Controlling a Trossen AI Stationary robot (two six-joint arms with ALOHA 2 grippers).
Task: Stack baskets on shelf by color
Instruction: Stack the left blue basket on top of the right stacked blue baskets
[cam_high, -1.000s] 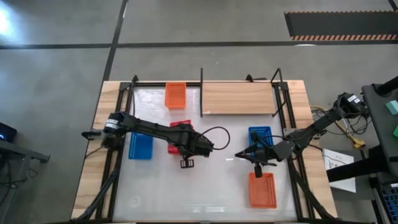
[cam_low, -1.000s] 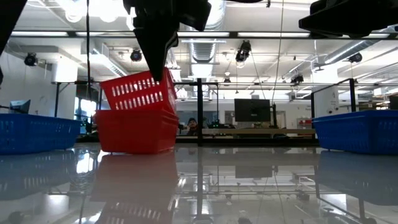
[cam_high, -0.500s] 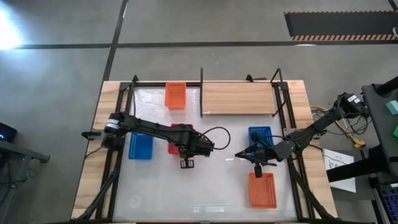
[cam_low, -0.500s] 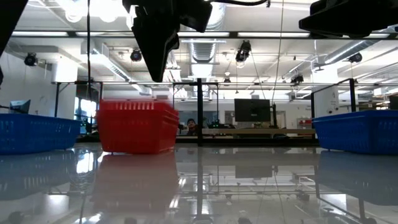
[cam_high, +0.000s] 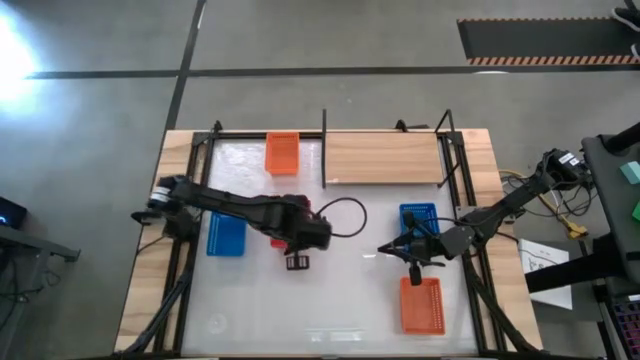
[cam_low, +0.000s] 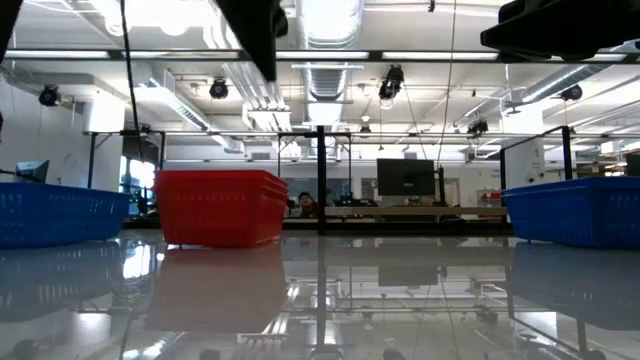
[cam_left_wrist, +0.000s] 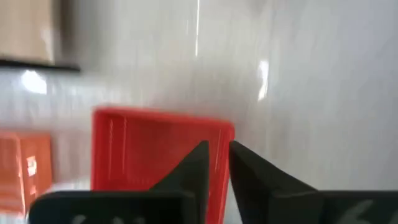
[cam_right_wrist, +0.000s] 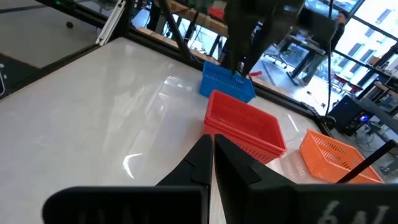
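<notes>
— Rising clear of the red stack (cam_low: 222, 207), left gripper (cam_high: 297, 262), and leaving the top red basket lying level in the one beneath, no longer tilting as a second ago.

— Carrying anything?

— Nothing. Showing only a thin gap between the jaws in the left wrist view, hovering just over the stack's rim (cam_left_wrist: 155, 158).

— And the right gripper (cam_high: 385, 250)?

— Waiting high over the white tabletop (cam_high: 340, 310), jaws pressed together and empty, pointing toward the red stack, between a blue basket (cam_high: 418, 218) and an orange basket (cam_high: 421, 304).

— Getting anywhere with the shelf (cam_high: 383, 158)?

— Hardly starting, judging by the bare board. Standing on the tabletop left of the shelf, the red stack. Lying apart, the rest in sight: another orange basket (cam_high: 282, 152) beside the shelf's left end, another blue basket (cam_high: 226, 234) on the left side.

— So, remaining?

— Probably pairing up orange and blue, finding any baskets not showing, then moving every stack onto the board.
</notes>
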